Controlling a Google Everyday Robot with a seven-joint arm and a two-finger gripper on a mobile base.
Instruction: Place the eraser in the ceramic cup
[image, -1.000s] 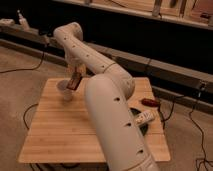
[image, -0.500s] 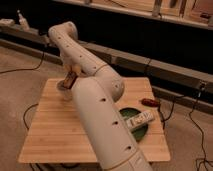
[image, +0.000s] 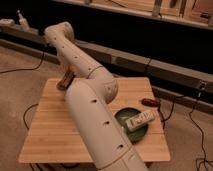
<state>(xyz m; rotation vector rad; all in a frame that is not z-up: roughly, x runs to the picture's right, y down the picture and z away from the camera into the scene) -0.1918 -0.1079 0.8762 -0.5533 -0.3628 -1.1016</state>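
My gripper (image: 66, 81) hangs at the end of the white arm over the back left part of the wooden table (image: 45, 135). It is opening around the eraser (image: 67, 78), a dark block with a reddish-orange edge, tilted. The ceramic cup is hidden under the gripper and behind the arm.
A dark green bowl (image: 125, 116) with a pale packet (image: 140, 120) in it stands at the right front. A small red oblong item (image: 150, 102) lies near the table's right edge. My own arm (image: 95, 125) covers the table's middle. Cables (image: 190, 125) lie on the floor around.
The arm has swung left and its forearm now covers the table's middle. The gripper with the eraser has stayed over the back left spot where the cup showed earlier.
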